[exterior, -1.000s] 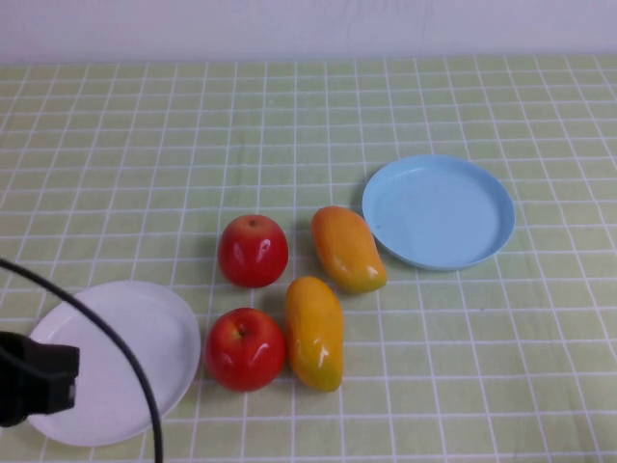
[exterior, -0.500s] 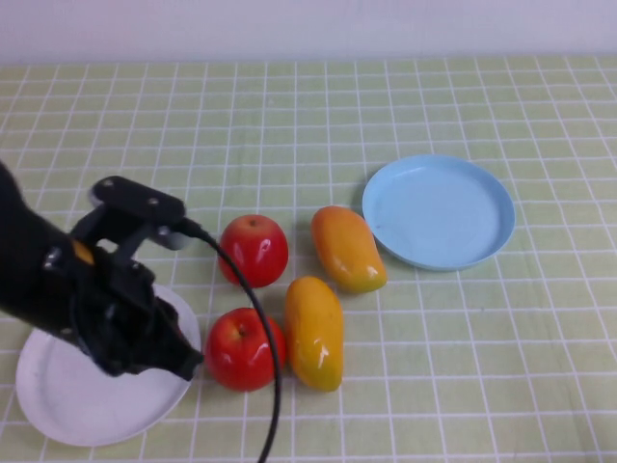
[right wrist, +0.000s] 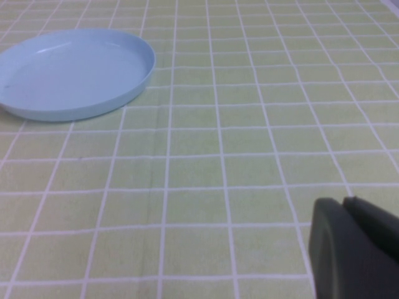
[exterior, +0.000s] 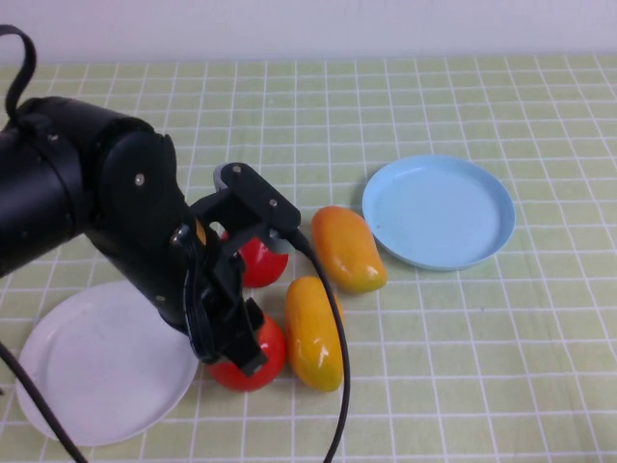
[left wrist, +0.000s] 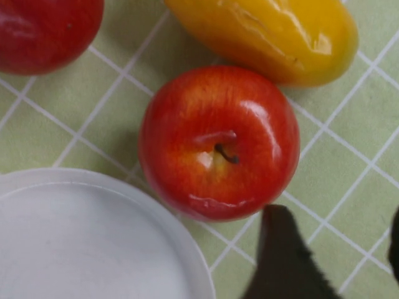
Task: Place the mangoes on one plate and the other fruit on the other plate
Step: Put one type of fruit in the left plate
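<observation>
Nearby, mangoes (exterior: 333,289) beside apples (left wrist: 218,142).

Left arm (exterior: 106,222) reaching over two red apples (exterior: 253,355), left tool (exterior: 236,342) above the nearer apple, white plate (exterior: 92,371) beside it, two mangoes (exterior: 314,331) alongside, blue plate (exterior: 439,210) empty, checked green counter (exterior: 463,367)

Apples (left wrist: 218,142) glossy, smooth red skin with highlights. Mangoes (exterior: 347,248) shiny, waxy orange-yellow. Light blue plate (exterior: 439,211) smooth, plastic-looking, slight sheen. White plate (exterior: 101,362) smooth, semi-gloss. Checked tablecloth (exterior: 434,96) matt green. Left arm (exterior: 87,212) black matt casing.
</observation>
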{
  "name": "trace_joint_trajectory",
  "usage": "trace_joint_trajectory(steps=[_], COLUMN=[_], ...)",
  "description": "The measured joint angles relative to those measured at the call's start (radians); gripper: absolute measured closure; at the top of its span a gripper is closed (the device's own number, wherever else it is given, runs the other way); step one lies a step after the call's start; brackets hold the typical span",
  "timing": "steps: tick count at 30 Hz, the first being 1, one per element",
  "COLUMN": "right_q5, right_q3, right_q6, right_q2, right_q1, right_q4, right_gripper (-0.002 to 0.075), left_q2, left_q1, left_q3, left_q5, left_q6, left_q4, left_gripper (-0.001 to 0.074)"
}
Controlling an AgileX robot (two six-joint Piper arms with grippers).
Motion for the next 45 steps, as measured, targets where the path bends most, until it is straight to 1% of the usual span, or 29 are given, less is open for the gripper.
trace_joint_trajectory(steps=[1,3,4,6,8,18,26,36,45], right_q5=[0.000,0.000,0.000,0.000,0.000,0.000,0.000,0.000,0.000], right_q3=[0.000,0.000,0.000,0.000,0.000,0.000,0.000,0.000,0.000], right_q6=[0.000,0.000,0.000,0.000,0.000,0.000,0.000,0.000,0.000], right_q2=[0.000,0.000,0.000,0.000,0.000,0.000,0.000,0.000,0.000], right_q1=[0.000,0.000,0.000,0.000,0.000,0.000,0.000,0.000,0.000], right_q4=[0.000,0.000,0.000,0.000,0.000,0.000,0.000,0.000,0.000], right_gripper=[0.0742,0.0743,0.0742,0.0742,0.0742,0.0742,0.0742,0.0742,0.0742], left_q2=[0.007,0.022,0.029,0.038,0.049,0.108,0.165,0.203,0.246], left_q1=[0.000,0.000,0.000,0.000,0.000,0.000,0.000,0.000,0.000], left_q3=[0.000,-0.002,-0.004,-0.007,-0.007,-0.009,-0.010,-0.035,-0.068], left_q5=[0.002,-0.009,-0.021,-0.051,-0.065,-0.069,-0.069,-0.076,-0.047], left_q6=[0.002,0.002,0.002,-0.002,-0.003,-0.006,-0.050,-0.052,-0.052], left_q4=[0.000,0.004,0.006,0.015,0.026,0.077,0.160,0.127,0.091], left_gripper=[0.0408,0.0248,0.0181,0.0106,0.0071,0.0066,0.0066,0.0066,0.0066])
